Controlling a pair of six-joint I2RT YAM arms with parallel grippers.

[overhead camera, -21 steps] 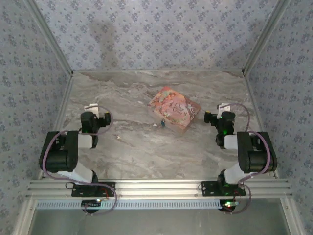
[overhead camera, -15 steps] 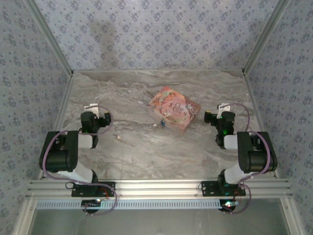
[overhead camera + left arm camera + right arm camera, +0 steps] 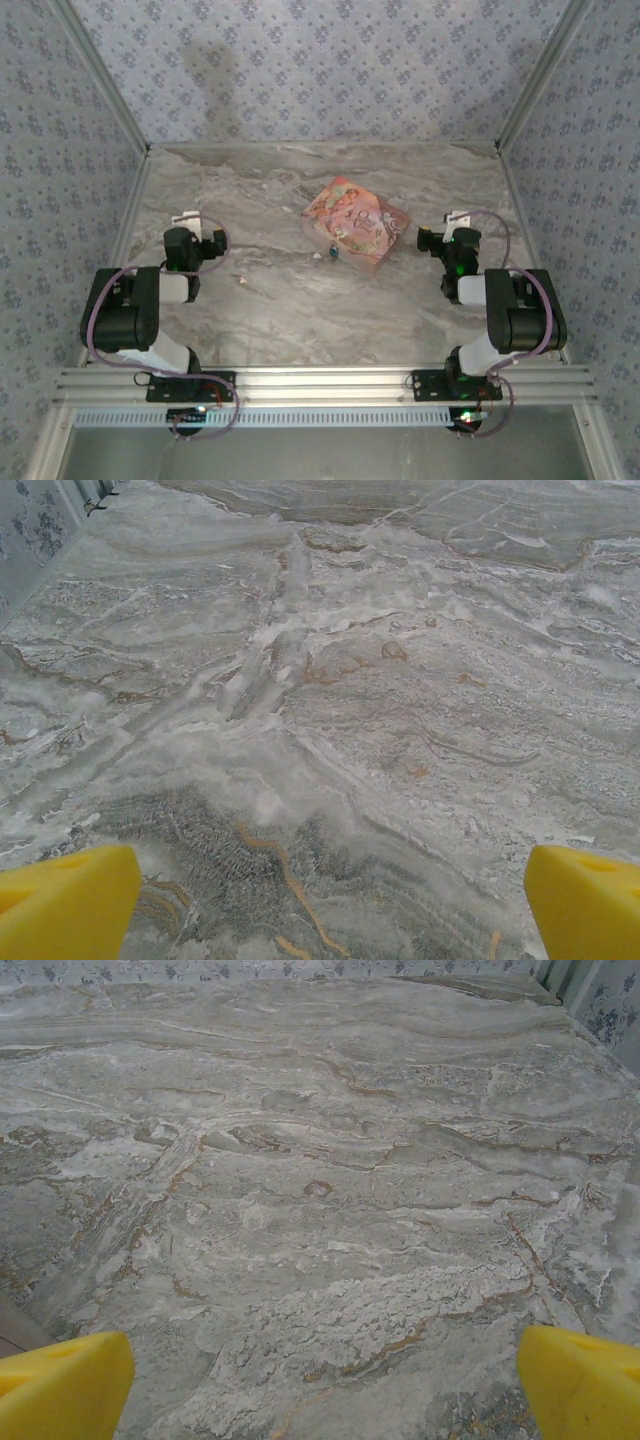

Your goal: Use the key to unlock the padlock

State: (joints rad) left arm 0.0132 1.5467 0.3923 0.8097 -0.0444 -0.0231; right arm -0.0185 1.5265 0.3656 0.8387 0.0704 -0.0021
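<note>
Top cam — padlock point(image 3: 331, 252) by box point(image 3: 357, 221), marble tbl point(image 3: 330, 680)

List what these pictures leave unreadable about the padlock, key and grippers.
Padlock: top view, too small to show its keyhole or shackle state.
Key: top view, too small to pick out surely.
Left gripper, right gripper: wrist views, fingers cut off by the bottom edge.

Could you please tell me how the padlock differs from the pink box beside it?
Size: the padlock is tiny, while the pink box is far larger. Colour: the padlock is blue-teal, while the pink box carries printed pictures. Place: the padlock sits by the pink box's near left edge, on the side toward the robot. Both rest on the marble table.
</note>
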